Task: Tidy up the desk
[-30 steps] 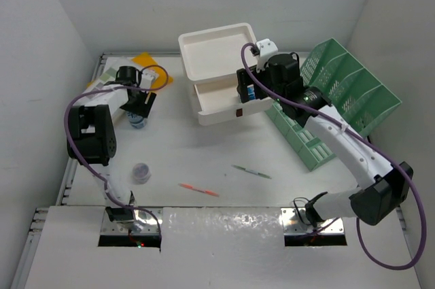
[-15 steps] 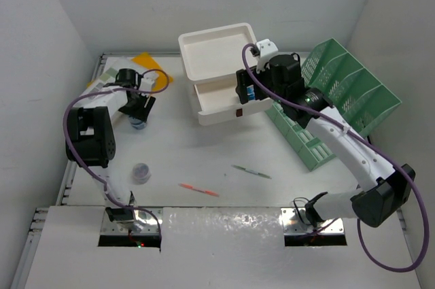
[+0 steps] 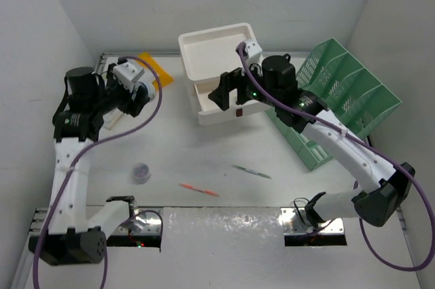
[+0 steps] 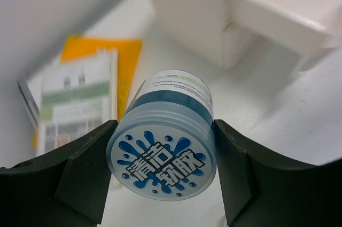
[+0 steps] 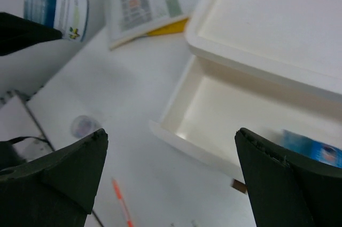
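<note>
L jaws: left gripper [image 3: 134, 94] pinching round blue-and-white plastic jar [image 4: 162, 152], now lifted off the white flat desk [image 3: 204, 153], left of the white three-drawer unit [image 3: 216, 49] | R jaws: right gripper [image 5: 171, 176] spread wide, empty, backed out of the unit's open drawer [image 5: 224, 104]; small blue packet [image 5: 312, 151] left inside | Front of unit: orange pen [image 3: 199, 190] loose | Read: one item stowed, jar probably next.

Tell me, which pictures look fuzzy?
Left wrist view: the jar is sharp, but the papers behind it are fuzzy. Right wrist view: everything is soft, even the open drawer. Top view: clear all over, with only faint shadows.
</note>
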### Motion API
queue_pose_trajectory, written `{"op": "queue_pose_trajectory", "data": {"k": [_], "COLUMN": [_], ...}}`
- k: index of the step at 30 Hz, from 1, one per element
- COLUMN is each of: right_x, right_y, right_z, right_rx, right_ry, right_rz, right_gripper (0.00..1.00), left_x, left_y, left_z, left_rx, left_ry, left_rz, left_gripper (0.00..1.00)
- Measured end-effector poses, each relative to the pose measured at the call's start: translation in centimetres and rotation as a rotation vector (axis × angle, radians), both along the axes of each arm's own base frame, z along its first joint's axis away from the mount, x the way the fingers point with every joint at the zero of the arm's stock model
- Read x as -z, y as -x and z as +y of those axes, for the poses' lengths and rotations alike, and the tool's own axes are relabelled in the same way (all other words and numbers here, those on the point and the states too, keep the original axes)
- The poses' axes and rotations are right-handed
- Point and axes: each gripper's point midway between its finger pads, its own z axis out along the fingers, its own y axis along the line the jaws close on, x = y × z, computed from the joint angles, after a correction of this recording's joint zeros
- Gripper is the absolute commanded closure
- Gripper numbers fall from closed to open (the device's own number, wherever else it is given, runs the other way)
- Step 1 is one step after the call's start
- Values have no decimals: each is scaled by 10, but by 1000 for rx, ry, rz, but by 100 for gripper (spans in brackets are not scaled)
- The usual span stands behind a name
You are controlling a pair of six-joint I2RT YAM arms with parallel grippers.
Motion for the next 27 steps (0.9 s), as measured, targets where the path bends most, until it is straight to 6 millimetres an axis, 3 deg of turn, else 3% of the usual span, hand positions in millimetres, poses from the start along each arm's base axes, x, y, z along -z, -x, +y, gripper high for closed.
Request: {"op": "queue_pose_trajectory", "data": {"k": [4, 10, 18, 27], "right_x": [-28, -48, -43, -18], "right_y": [25, 60, 73, 63], "right_z": [46, 103, 152, 178], "right_rx": [-133, -291, -373, -346], "right_ry": [-100, -218, -267, -269], "right_rz": [-21, -20, 28, 98], "right_gripper": [1, 1, 1, 1], "left_x": [-40, -33, -39, -36], "left_y": [42, 84, 94, 88], "left_z": [-30, -54, -66, -67], "left_rx": [180, 334, 418, 418], "left_ry": [23, 56, 89, 95], "left_rz": [-166, -186, -204, -193], "left_gripper": [100, 100, 100, 100]}}
